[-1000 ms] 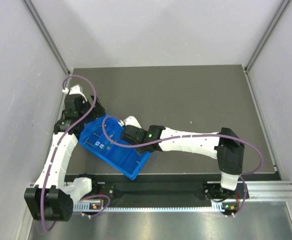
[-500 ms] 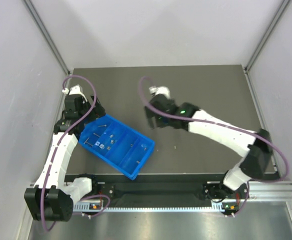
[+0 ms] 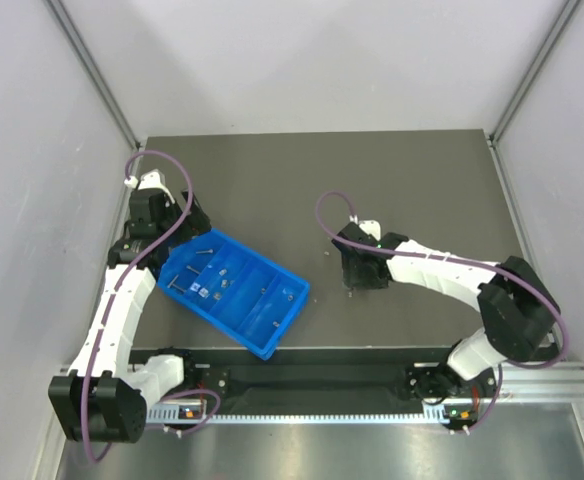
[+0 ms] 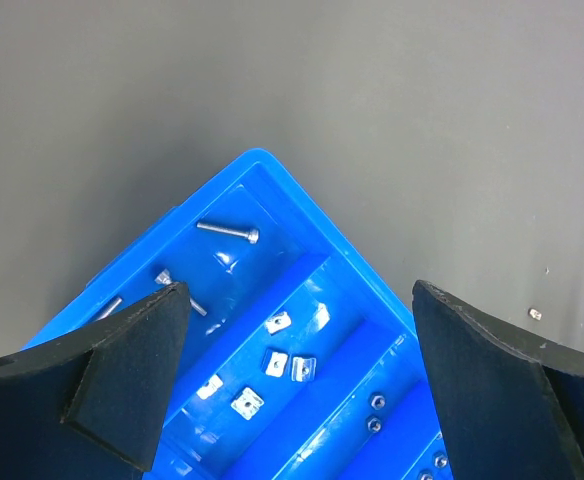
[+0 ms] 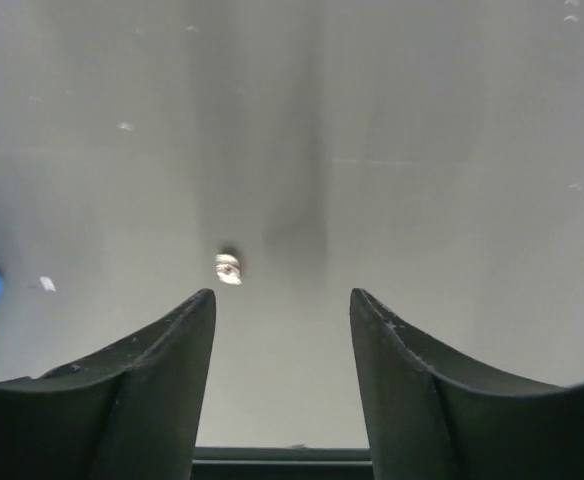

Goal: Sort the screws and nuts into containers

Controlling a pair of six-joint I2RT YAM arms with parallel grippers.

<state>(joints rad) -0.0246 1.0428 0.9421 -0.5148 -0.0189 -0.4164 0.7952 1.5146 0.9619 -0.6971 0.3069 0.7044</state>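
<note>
Left gripper (image 4: 297, 292): spread wide, empty, over blue tray (image 4: 272, 166). Right gripper (image 5: 283, 296): parted, empty, near loose nut (image 5: 228, 267) on table (image 5: 442, 150).

No text, label, brand, number or sign can be read in any of the views. In the top view, the pale notched strip on the rail (image 3: 312, 415) at six o'clock, below the bench, is too small to tell whether it carries figures.
</note>
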